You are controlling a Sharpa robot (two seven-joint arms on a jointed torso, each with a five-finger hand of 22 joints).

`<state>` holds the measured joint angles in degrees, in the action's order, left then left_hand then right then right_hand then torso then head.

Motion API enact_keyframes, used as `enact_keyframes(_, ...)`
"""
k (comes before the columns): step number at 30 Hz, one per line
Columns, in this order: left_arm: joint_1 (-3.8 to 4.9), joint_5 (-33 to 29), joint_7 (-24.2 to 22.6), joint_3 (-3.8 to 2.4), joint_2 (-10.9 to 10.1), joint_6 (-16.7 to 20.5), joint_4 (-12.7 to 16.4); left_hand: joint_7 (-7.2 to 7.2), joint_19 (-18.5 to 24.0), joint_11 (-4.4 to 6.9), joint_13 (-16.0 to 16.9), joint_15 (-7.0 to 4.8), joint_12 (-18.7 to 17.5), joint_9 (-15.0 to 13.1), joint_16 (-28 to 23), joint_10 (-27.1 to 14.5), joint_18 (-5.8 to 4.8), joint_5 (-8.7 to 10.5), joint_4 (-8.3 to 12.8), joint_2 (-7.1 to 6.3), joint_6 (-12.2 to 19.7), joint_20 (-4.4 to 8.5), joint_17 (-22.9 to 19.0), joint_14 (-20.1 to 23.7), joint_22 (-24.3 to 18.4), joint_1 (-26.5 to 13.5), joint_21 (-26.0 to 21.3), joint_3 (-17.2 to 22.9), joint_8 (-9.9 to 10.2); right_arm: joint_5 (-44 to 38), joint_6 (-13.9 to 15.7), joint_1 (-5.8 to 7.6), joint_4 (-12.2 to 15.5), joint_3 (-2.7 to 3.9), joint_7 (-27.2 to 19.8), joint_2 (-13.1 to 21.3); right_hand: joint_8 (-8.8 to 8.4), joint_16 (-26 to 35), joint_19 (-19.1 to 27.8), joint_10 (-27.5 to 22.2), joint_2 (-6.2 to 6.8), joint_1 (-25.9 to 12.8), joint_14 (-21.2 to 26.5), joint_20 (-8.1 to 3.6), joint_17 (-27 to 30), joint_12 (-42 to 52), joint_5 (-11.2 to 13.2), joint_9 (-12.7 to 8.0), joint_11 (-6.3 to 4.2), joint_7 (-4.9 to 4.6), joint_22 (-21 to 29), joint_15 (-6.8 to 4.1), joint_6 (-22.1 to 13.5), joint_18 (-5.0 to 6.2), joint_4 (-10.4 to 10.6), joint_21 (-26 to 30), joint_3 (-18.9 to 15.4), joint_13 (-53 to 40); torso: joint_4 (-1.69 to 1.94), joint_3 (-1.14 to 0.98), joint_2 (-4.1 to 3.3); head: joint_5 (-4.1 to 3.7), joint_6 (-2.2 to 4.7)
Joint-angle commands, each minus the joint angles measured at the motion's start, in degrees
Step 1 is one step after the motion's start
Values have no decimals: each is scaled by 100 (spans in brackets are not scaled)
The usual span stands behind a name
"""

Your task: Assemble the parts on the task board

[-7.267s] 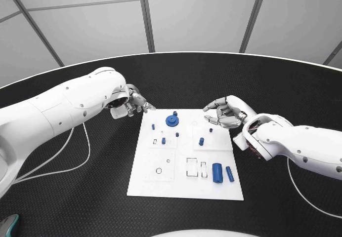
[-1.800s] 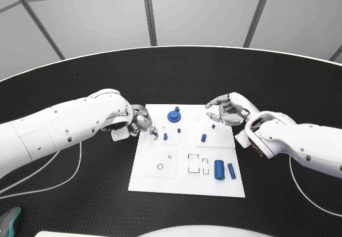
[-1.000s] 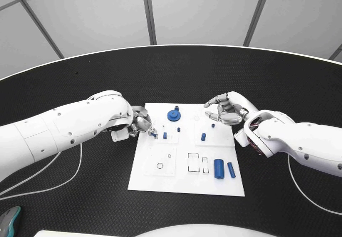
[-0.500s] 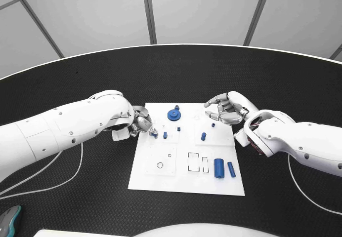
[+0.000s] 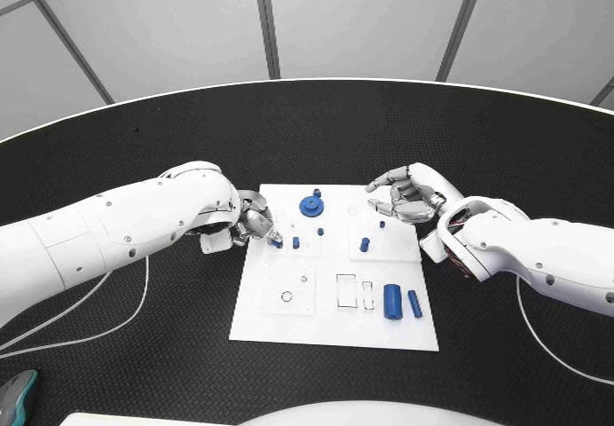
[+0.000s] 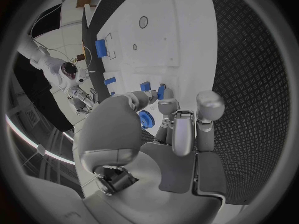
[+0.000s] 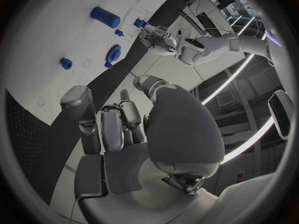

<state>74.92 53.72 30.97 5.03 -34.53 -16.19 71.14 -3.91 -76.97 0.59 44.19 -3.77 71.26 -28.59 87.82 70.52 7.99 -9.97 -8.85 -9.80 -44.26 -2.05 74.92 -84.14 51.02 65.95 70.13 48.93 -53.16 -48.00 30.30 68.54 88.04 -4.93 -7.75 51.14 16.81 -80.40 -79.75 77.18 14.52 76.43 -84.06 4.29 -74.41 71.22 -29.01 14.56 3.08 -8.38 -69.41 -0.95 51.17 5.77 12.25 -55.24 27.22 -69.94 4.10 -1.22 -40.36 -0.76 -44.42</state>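
At the task board's point(image 5: 335, 328) left edge, my left hand point(image 5: 252, 224) pinches a small blue peg point(image 5: 277, 242) just above the plate. My right hand point(image 5: 407, 197) hovers by the far right corner, fingers curled, holding nothing. Two blue cylinders point(image 5: 402, 303) lie near the right edge.

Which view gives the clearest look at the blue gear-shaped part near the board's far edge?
The head view: the blue gear part sits unobstructed on the task board. The right wrist view shows it distorted; in the left wrist view it is partly hidden behind the left hand.
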Motion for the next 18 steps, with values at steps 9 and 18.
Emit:
enact_keyframes(9,0,0,4,0,23,-27,-9,0,-40,3,-12,-38,25,-7,37,39,-83,-14,796,32,-33,0,865,-432,4,-6,21,777,-19,0,0,0,6,0,-1,2,37,29,28,-23,-12,-49,-240,17,-7,13,-24,-5,10,-6,-2,-33,11,90,-11,31,32,-9,1,1,-2,-5,-26)
enact_keyframes(18,-2,0,7,2,51,-26,-46,0,-40,3,-12,-38,25,-7,37,39,-83,-14,796,32,-33,0,865,-432,4,-6,21,777,-19,0,0,0,10,0,-1,5,37,29,28,-23,-12,-49,-240,17,-7,13,-24,-5,10,-6,-2,-33,11,90,-11,31,32,-9,0,2,-2,-7,-31)
